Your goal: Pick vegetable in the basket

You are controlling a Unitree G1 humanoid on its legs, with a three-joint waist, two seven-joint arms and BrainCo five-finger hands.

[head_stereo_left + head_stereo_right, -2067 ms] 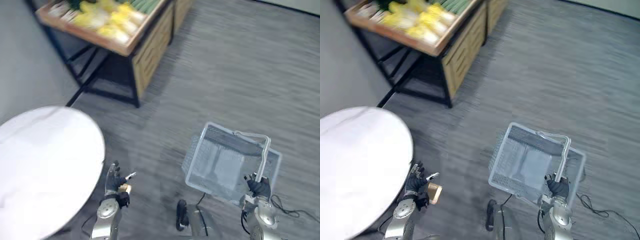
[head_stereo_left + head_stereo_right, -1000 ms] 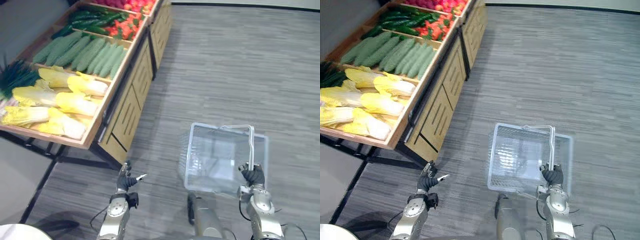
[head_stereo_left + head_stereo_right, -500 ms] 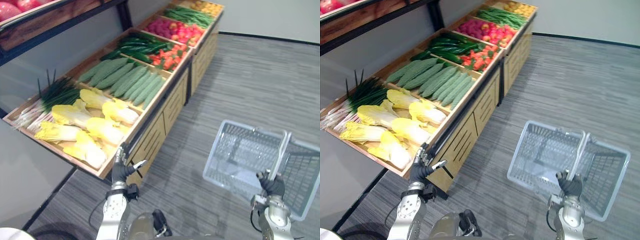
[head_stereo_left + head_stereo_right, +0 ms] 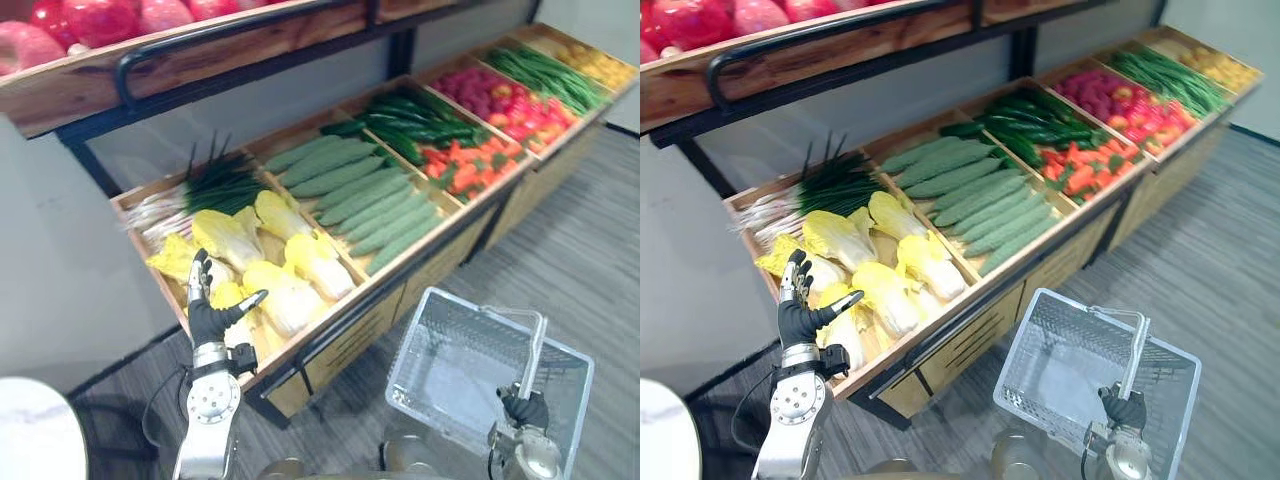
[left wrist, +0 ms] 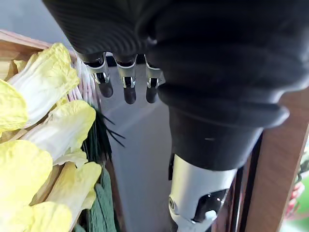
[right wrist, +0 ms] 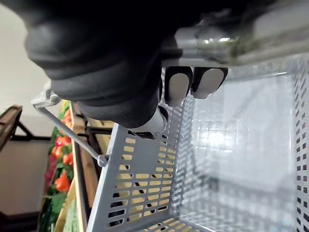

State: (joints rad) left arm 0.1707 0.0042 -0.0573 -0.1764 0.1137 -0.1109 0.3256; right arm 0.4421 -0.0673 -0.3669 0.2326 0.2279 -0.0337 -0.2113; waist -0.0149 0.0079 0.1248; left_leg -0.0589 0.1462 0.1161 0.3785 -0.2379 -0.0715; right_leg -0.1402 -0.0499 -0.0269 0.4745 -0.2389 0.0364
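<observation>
A wooden stand holds yellow cabbages (image 4: 290, 290), green onions (image 4: 215, 185), pale green gourds (image 4: 370, 200), dark cucumbers (image 4: 420, 115) and red-orange carrots (image 4: 470, 160). My left hand (image 4: 210, 320) is raised and open just in front of the cabbages, touching none; its wrist view shows straight fingers (image 5: 126, 82) beside cabbage leaves (image 5: 48, 82). At the lower right, my right hand (image 4: 525, 408) is shut on the handle (image 6: 67, 130) of a grey mesh basket (image 4: 415, 335). Nothing lies inside the basket.
An upper shelf with red fruit (image 4: 100, 20) and a dark rail overhangs the stand. Further bins of red produce (image 4: 490, 95) and green beans (image 4: 550, 70) run to the far right. A white round table (image 4: 25, 440) edges in at the lower left.
The camera has swung and come closer to the stand, which now spans the picture. My left hand has come up in front of the cabbages. The right hand still holds the basket.
</observation>
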